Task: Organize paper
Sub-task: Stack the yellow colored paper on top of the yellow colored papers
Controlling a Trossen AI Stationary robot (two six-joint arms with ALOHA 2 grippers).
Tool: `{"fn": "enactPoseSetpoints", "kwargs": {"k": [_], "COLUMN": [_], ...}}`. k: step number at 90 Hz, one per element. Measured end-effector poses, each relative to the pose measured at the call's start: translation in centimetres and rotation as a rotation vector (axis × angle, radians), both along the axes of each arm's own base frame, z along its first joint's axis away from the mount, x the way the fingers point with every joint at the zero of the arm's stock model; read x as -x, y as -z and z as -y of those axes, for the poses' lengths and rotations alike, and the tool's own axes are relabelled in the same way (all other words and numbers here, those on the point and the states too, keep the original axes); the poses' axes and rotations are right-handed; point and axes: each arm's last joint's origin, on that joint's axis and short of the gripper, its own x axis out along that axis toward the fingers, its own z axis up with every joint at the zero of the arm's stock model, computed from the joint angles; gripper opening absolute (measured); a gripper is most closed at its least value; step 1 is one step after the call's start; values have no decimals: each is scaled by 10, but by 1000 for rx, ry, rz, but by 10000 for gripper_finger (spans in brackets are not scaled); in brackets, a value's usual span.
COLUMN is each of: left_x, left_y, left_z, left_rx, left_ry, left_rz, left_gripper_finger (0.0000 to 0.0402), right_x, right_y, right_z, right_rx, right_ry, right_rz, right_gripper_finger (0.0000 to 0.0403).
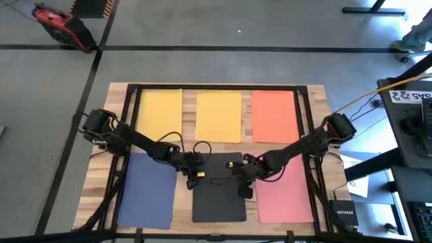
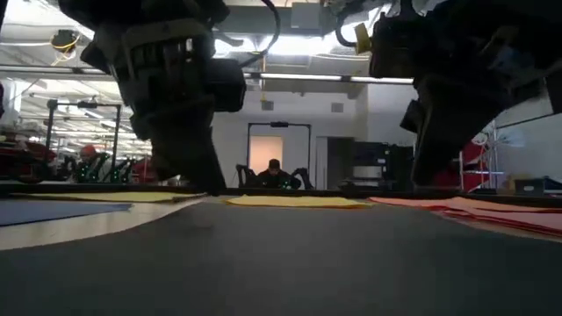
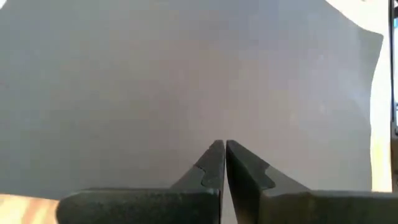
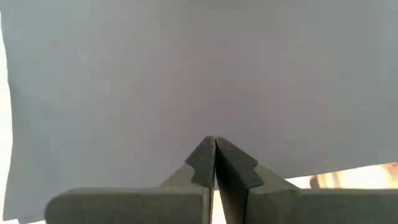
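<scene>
Paper: dark grey-black sheet [image 1: 219, 197] lies flat at the middle of the desk's near edge, with both pincers about midway along its length. Left pincer [image 3: 224, 147] sits low over the sheet near the middle of its left edge; fingers pressed together with only a hairline gap, nothing visibly between them. Right pincer [image 4: 215, 142] likewise low over the sheet near its right side, fingers together, tips close to the paper; contact with the paper cannot be told.

Other sheets on the desk [image 1: 317, 135]: blue sheet [image 1: 147, 190] at the near left, just beside the dark one; pink sheet [image 1: 286, 192] at the near right. Along the far edge, yellow sheet [image 1: 160, 115] at left, second yellow sheet [image 1: 219, 117] in the middle, orange sheet [image 1: 274, 116] at right. All lie apart from one another.

Desk is pale wood with a dark frame. Grey floor around it; red device [image 1: 57, 23] on the floor beyond the far left corner. Low view: seated person [image 2: 273, 174] in the room behind, near a lit doorway.
</scene>
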Motion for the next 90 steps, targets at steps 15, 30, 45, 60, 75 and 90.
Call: {"fn": "enactPoseSetpoints", "kwargs": {"k": [15,30,45,60,75,90], "left_x": [7,37,60,63,72,78], "left_y": [-24,-45,-54,-44,-29,-13], "left_z": [-13,-41,-65,-80,-91,-100], "left_rx": [-50,-315,-538,-520,-510,-543], "left_ry": [0,-86,-165,-146,-171,-162], "left_rz": [20,-177,-311,-335,-386,-374], "left_gripper_finger": [0,0,1,25,72,114], "right_x": [0,0,0,0,0,-1], "right_y": [-1,0,0,0,0,0], "right_z": [0,2,5,5,6,7], "right_rx": [4,44,67,79,104,133], "right_ry": [0,-6,-14,-9,5,21], "right_rz": [5,7,-1,4,15,28], "right_gripper_finger": [0,0,0,0,0,0]}}
